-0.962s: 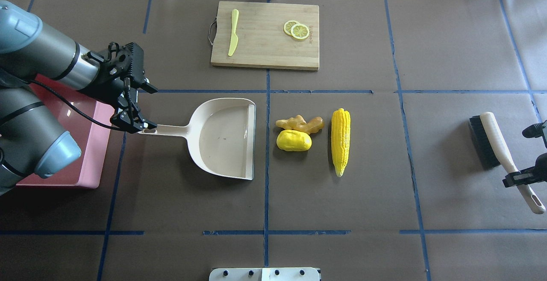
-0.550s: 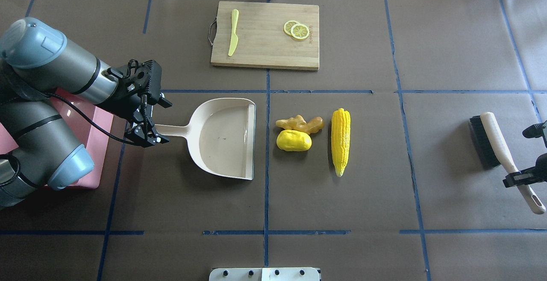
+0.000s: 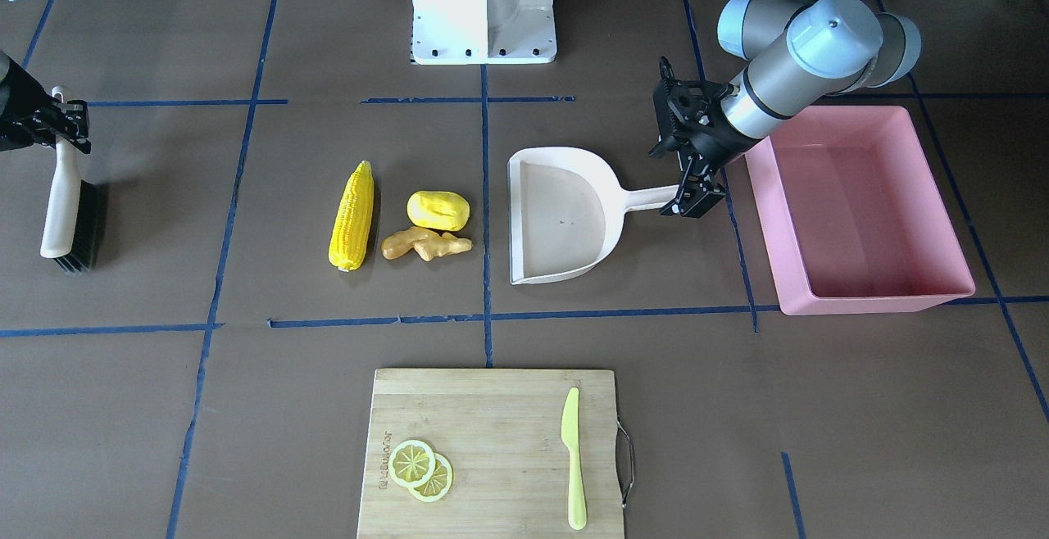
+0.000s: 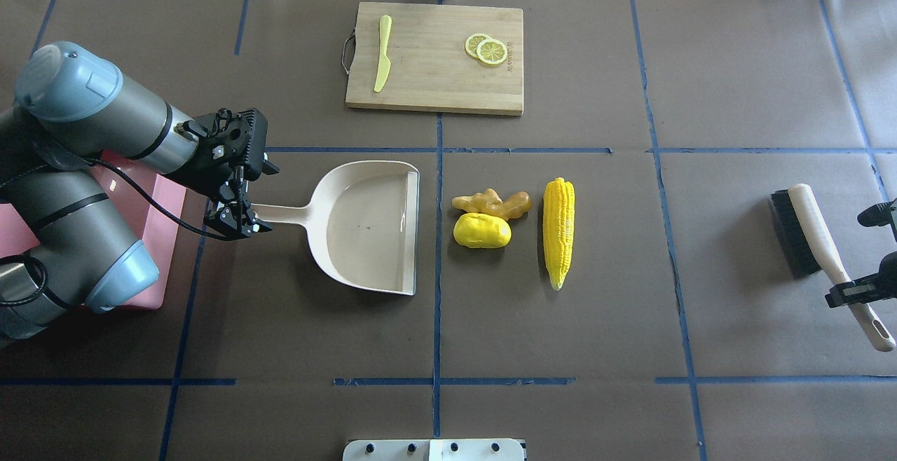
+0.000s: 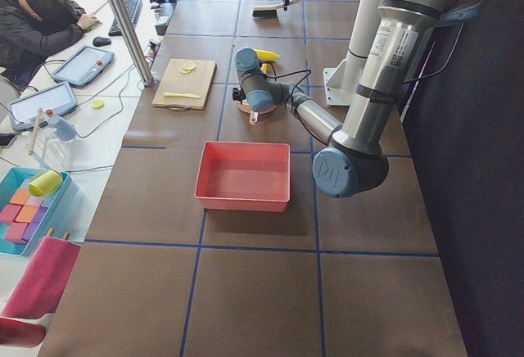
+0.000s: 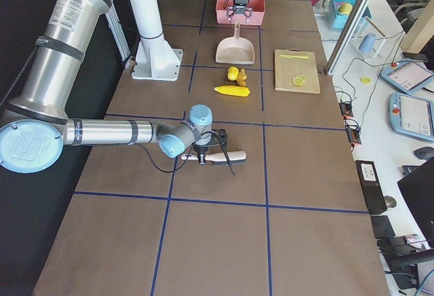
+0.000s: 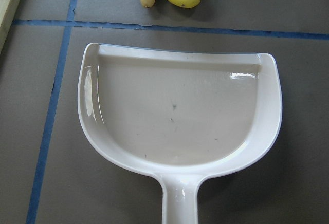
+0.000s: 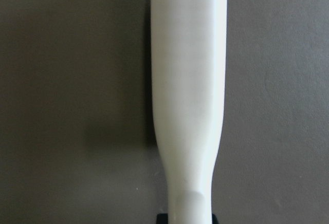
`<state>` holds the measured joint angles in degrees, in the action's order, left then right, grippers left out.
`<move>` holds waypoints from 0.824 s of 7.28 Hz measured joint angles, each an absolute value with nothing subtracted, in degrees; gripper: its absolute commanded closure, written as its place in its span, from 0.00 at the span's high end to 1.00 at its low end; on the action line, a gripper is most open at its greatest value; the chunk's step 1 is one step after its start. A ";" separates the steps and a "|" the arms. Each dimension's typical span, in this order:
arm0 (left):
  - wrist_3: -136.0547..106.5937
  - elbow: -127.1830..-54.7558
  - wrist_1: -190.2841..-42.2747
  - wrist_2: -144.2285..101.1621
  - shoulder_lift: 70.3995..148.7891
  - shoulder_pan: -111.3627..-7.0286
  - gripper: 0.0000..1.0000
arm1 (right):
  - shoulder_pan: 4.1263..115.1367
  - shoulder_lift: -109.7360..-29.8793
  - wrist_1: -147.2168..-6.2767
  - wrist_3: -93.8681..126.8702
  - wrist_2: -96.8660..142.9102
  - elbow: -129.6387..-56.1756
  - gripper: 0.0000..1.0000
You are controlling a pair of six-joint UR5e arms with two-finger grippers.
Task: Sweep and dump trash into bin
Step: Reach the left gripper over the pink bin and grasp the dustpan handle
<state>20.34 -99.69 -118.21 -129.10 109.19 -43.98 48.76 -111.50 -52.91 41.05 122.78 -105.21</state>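
Note:
The yellow corn cob (image 4: 558,230), the yellow potato-like lump (image 4: 481,230) and the tan ginger root (image 4: 490,203) lie together on the table right of the cream dustpan (image 4: 371,226). The pan's open edge faces them. My left gripper (image 4: 237,223) stands over the end of the dustpan handle, its fingers still above it, and looks open. The pink bin (image 3: 869,303) stands behind that arm, empty. My right gripper (image 4: 851,291) is shut on the handle of the black-bristled brush (image 4: 806,226), which rests on the table far right.
A wooden cutting board (image 4: 434,76) with a yellow-green knife (image 4: 382,51) and lemon slices (image 4: 487,49) lies at the far side, past the dustpan. The robot's white base (image 3: 483,6) stands at the near edge.
My left gripper lowered a little and shifted slightly over the end of the dustpan handle. The dustpan, the trash and the right arm stayed still.

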 measured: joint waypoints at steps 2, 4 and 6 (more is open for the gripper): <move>20.58 -97.68 -118.33 -129.03 109.29 -43.43 1.00 | 48.78 -111.53 -52.91 41.04 122.78 -105.23 0.00; 20.62 -96.30 -118.40 -128.90 109.43 -42.90 1.00 | 48.78 -111.53 -52.91 41.04 122.78 -105.21 0.00; 20.50 -95.99 -118.39 -127.17 109.41 -41.49 1.00 | 48.78 -111.59 -52.91 41.05 122.78 -105.21 0.00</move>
